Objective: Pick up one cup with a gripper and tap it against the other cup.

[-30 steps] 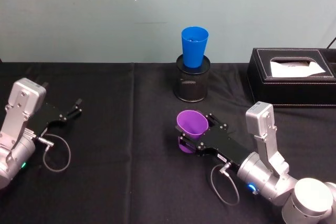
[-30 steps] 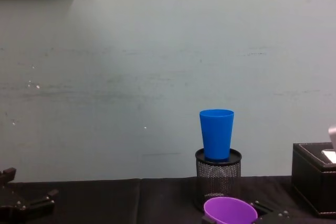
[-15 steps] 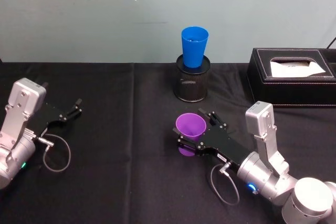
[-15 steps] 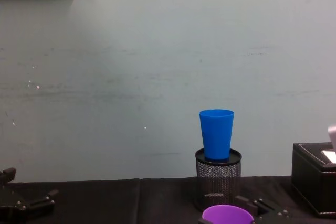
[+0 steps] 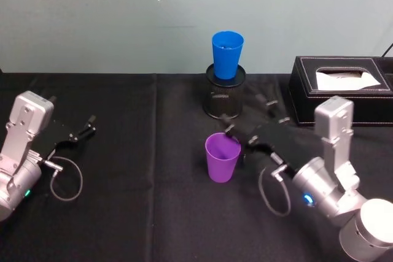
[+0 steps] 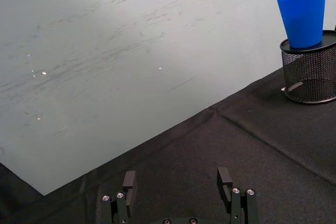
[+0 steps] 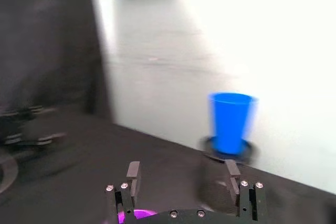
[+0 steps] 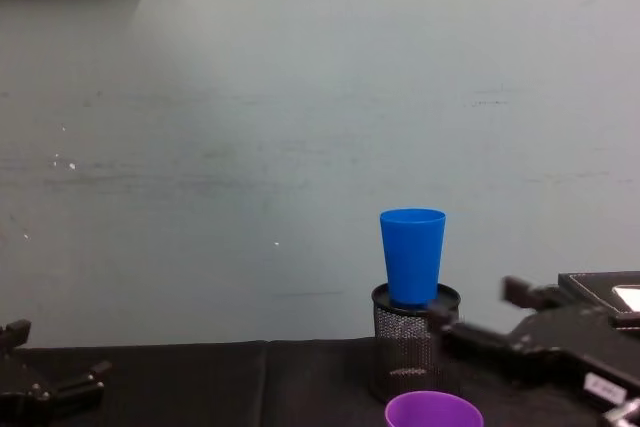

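The purple cup (image 5: 222, 157) stands upright on the black cloth, free of any grip; its rim (image 8: 433, 410) shows low in the chest view. My right gripper (image 5: 250, 116) hovers open just behind and to the right of it, fingers spread, nothing between them (image 7: 182, 174). The blue cup (image 5: 226, 54) sits upright on top of an upturned black mesh pen holder (image 5: 224, 97) at the back, also seen as the blue cup (image 8: 412, 255) from the chest. My left gripper (image 5: 83, 130) rests open at the far left (image 6: 177, 181).
A black tissue box (image 5: 341, 90) stands at the back right, close behind the right arm. The wall runs just behind the mesh holder (image 6: 310, 74). A loose cable loop (image 5: 66, 179) lies by the left arm.
The right gripper has opened and let go of the purple cup, which now stands upright on the cloth. The gripper has risen and pulled back to the right. The left arm is unmoved.
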Available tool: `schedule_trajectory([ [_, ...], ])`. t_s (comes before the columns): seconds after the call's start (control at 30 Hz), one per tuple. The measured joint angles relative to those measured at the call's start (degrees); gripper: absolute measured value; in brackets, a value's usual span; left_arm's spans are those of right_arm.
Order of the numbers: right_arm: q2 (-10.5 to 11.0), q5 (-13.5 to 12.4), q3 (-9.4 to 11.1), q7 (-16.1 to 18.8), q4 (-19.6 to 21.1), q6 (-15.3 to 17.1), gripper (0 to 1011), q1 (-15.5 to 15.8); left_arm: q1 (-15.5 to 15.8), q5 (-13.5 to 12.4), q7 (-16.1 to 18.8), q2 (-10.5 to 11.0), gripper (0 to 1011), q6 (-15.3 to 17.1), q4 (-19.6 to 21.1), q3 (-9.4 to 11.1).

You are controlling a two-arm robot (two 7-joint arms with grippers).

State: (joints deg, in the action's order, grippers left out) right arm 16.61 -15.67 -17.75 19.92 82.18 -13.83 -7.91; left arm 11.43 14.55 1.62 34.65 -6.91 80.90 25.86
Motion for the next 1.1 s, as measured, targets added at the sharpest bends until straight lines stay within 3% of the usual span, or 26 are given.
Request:
schedule_trajectory([
  [0.17,-3.0,3.8,4.4,-12.0,1.0,4.0,1003,2.5,0.0,0.0,0.0,0.0,1000,0.0,0.0,0.0],
  [0.2,-3.0,3.8,4.4,-12.0,1.0,4.0,1003,2.5,0.0,0.0,0.0,0.0,1000,0.0,0.0,0.0],
  [0.33,-5.2,5.9,7.1,-18.4,-0.9,6.5,1003,2.9,0.0,0.0,0.0,0.0,1000,0.0,0.0,0.0],
  [0.4,-5.8,6.4,7.9,-19.7,-2.0,7.3,1003,2.8,0.0,0.0,0.0,0.0,1000,0.0,0.0,0.0],
  [1.1,-6.0,6.4,8.3,-19.4,-2.7,7.9,1003,2.5,0.0,0.0,0.0,0.0,1000,0.0,0.0,0.0],
])
